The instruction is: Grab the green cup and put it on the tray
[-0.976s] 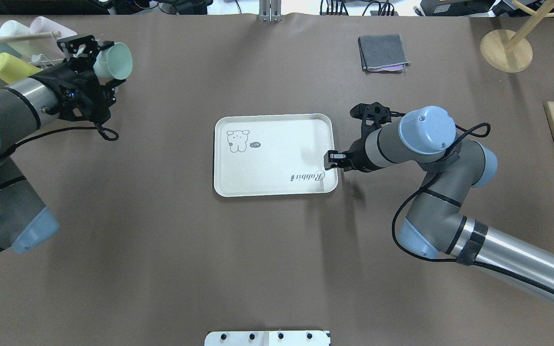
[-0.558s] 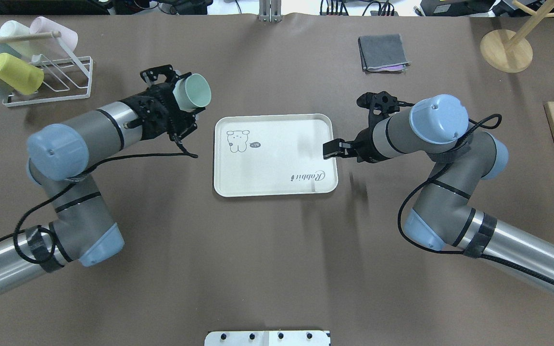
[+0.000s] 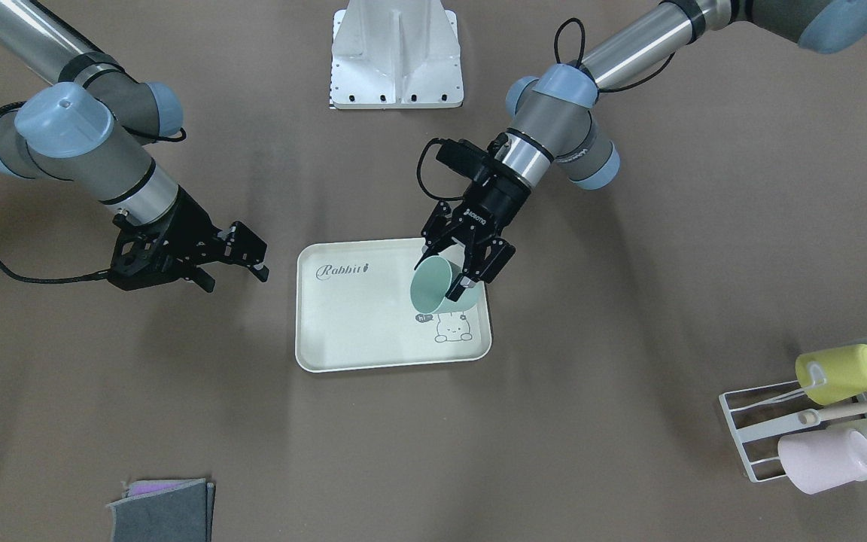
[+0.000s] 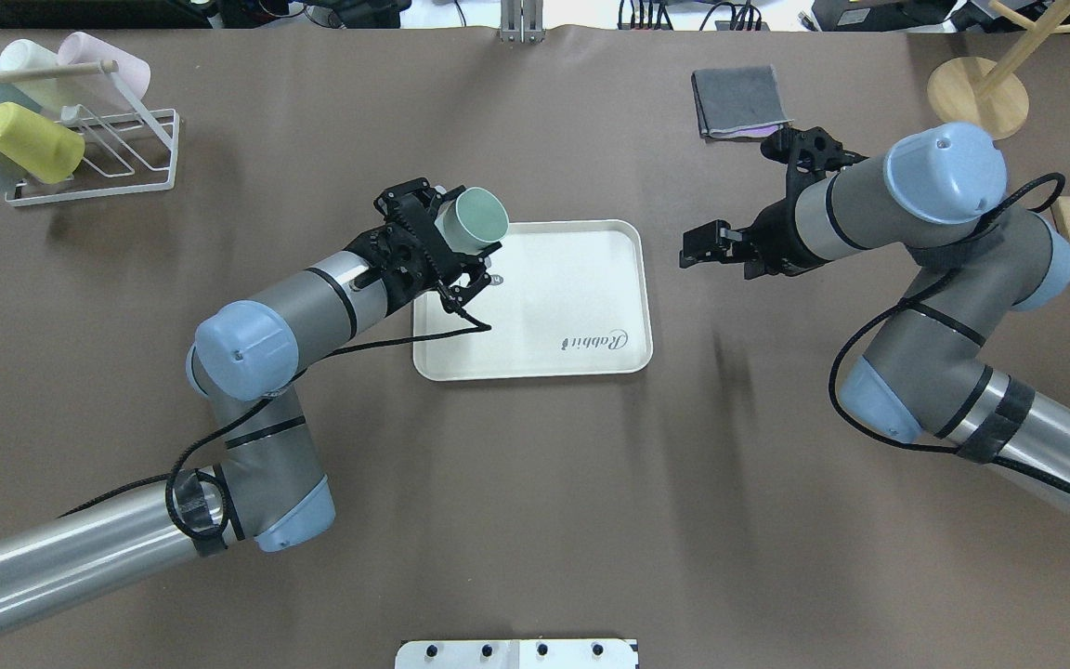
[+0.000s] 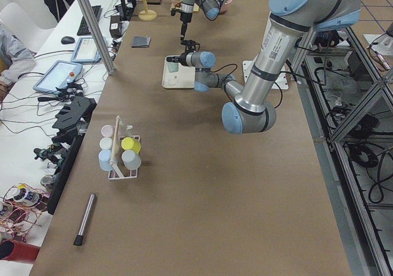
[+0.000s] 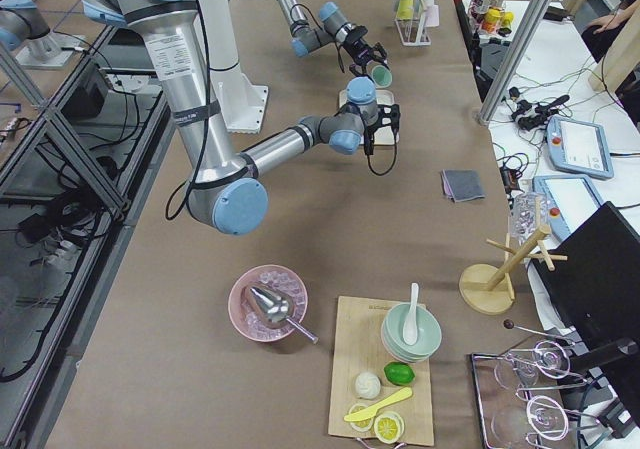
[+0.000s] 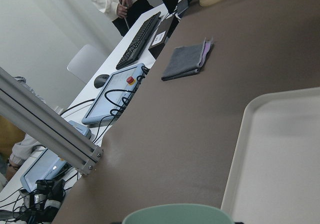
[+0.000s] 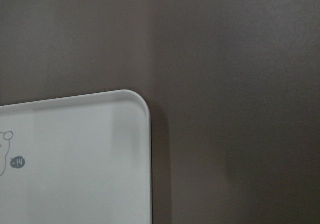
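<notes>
Left gripper (image 3: pixel 450 268) arriving over tray (image 3: pixel 351 335) corner, jaws clamping green cup (image 3: pixel 430 295); right gripper (image 3: pixel 234 277) retreating, jaws parted, empty.

Brown table (image 4: pixel 535 520) — tray (image 4: pixel 572 279), cup rack (image 4: pixel 117 158), folded cloth (image 4: pixel 739 100).

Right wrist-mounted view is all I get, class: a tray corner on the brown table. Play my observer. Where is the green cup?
Observer: The left end effector is shut on the green cup, over the bunny end of the tray.
Operator: Is the cup upright?
Observer: No, it is tilted, with its mouth turned sideways.
Operator: And my own end effector?
Observer: The right end effector is open and empty, off the tray, beside its "Rabbit" end.
</notes>
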You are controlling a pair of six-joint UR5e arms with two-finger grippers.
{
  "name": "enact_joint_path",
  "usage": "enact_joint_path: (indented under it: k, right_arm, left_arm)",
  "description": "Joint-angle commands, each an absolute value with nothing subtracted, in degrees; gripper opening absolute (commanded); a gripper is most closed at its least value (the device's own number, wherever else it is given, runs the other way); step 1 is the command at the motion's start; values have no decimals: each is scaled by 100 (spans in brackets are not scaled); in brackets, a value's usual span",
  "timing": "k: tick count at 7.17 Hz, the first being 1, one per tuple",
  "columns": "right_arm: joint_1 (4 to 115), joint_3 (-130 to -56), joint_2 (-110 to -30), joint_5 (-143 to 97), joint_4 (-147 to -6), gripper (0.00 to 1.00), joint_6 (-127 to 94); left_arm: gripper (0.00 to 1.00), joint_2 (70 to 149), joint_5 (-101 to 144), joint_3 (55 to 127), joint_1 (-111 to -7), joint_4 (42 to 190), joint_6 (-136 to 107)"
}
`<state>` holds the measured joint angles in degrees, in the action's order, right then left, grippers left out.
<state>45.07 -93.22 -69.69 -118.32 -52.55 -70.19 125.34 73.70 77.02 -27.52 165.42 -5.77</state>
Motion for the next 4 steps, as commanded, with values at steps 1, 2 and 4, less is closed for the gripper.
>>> enact_joint_path:
  k: [1,2,4]
  right_arm:
    - [4640,-9622,-7162,-11848,-5944,100,-6831]
    - [4841,-10042,-7415,-11717,-6690,100,-6046]
    - [5534,-10746,-7873,-11681,-7922,100,-4001]
  left_arm:
    - [75,12901,7321,7304,-2576,17067,-1315]
    - [75,12972,7321,7260,-2558,17121,-1527]
    - [75,13025,6999,7085,-2260,17121,-2098]
